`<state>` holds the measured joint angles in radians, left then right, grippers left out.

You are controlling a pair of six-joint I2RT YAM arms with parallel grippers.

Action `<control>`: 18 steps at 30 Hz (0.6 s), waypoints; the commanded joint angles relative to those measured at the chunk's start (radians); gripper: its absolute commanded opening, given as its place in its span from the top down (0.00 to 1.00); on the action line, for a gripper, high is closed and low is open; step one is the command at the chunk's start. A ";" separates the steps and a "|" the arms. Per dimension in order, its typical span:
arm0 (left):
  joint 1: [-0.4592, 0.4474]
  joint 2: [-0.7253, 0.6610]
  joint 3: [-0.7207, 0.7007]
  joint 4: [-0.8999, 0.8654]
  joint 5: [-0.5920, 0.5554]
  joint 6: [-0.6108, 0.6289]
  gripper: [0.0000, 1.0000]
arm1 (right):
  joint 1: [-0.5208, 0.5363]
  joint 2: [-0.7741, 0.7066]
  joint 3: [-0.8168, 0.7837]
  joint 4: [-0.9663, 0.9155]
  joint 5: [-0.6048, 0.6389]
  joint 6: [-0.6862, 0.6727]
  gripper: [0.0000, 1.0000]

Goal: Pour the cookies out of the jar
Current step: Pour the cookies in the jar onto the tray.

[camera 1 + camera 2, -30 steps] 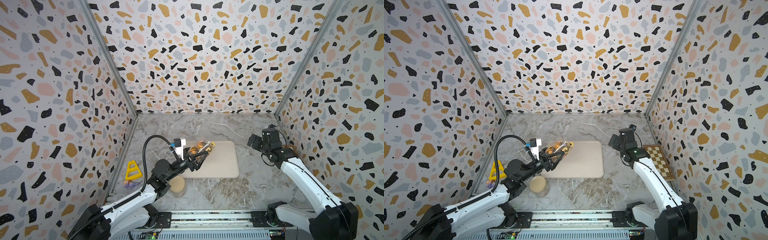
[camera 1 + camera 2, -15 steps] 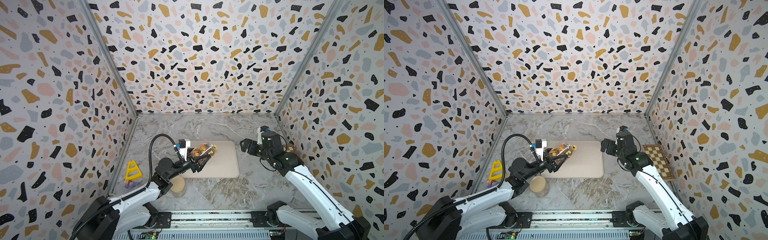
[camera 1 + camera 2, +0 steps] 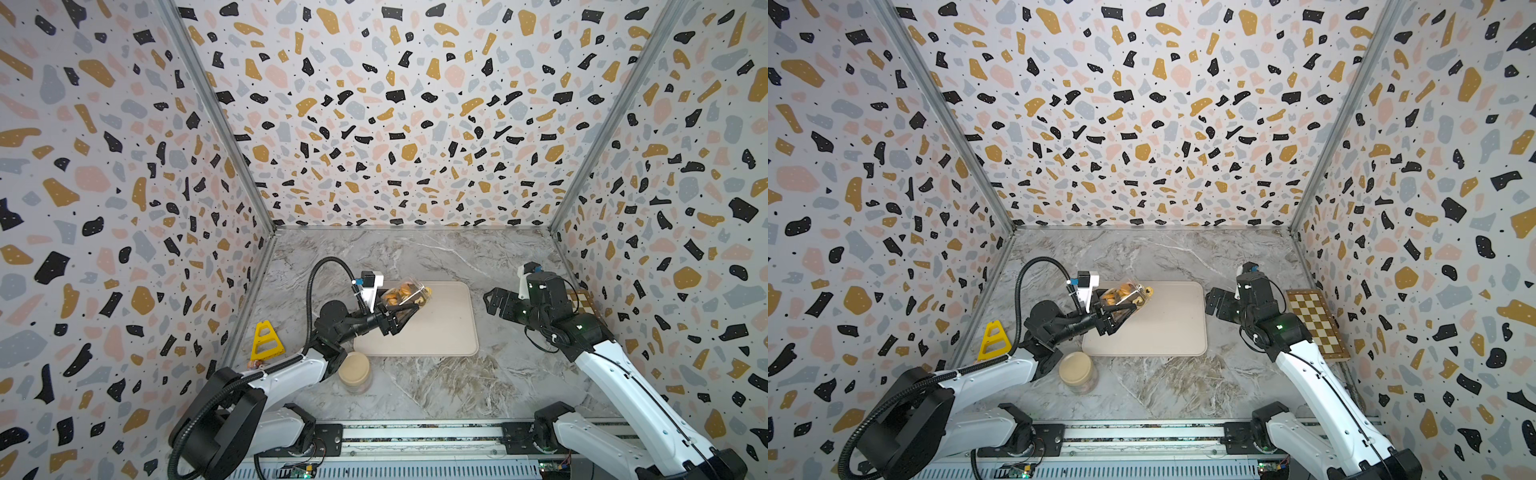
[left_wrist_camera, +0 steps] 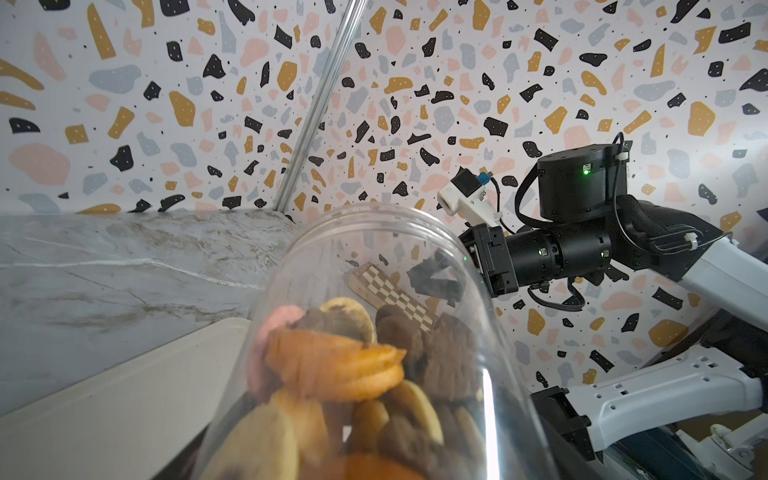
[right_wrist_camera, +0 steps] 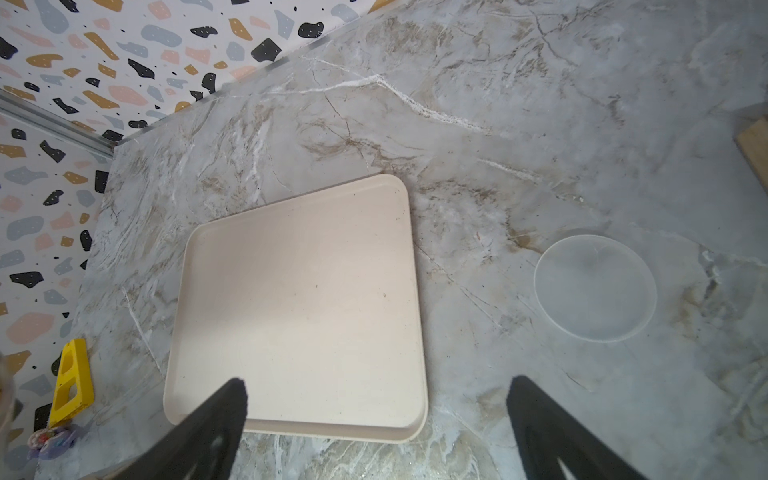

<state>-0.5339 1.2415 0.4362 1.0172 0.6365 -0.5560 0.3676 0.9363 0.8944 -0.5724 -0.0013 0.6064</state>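
Because the small round cookies [image 4: 332, 365], golden-orange, dark brown and pale pink, must land on something that catches them, my left pincer [image 3: 397, 318] is clenched around the clear plastic jar [image 3: 405, 296] and holds it tipped well over. The flat beige rectangular tray [image 3: 440, 332] lies directly below and ahead of that pincer. The jar's mouth points away from the pincer, and in the left wrist view its rim looks uncovered. All the cookies are inside the jar, heaped along its lower wall. None lies on the tray, so I judge the tilt too shallow for them to slide out.

My right pincer [image 5: 378, 384] is released, its fingers [image 5: 232, 399] spread wide with nothing between them. It hangs above the marble-patterned tabletop [image 5: 498, 124], across the tray from my left pincer and well apart from the jar. Just beside it lies a translucent round disc [image 5: 595, 289]. I take that for the jar's lid, set aside there so that the mouth is free.

Behind my left pincer, near that arm, stands a second jar with a tan lid [image 3: 354, 370], clear of the pouring path.

I can read no brand, label or writing on the jar, the tray or the disc.
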 commanded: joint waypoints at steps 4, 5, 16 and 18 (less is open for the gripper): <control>0.012 0.081 0.047 0.054 0.094 0.117 1.00 | -0.023 -0.030 -0.023 -0.026 -0.029 0.013 0.00; 0.016 0.105 0.047 0.076 0.097 0.109 1.00 | -0.025 -0.030 -0.025 -0.029 -0.031 0.011 0.00; 0.028 0.302 0.123 0.137 0.159 0.099 1.00 | -0.109 -0.050 -0.025 -0.055 -0.075 -0.026 0.00; 0.028 0.329 0.135 0.138 0.171 0.102 1.00 | -0.117 -0.051 -0.025 -0.059 -0.077 -0.031 0.00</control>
<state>-0.5095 1.5562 0.5312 1.0351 0.7616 -0.4824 0.2604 0.9031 0.8738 -0.6014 -0.0620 0.5949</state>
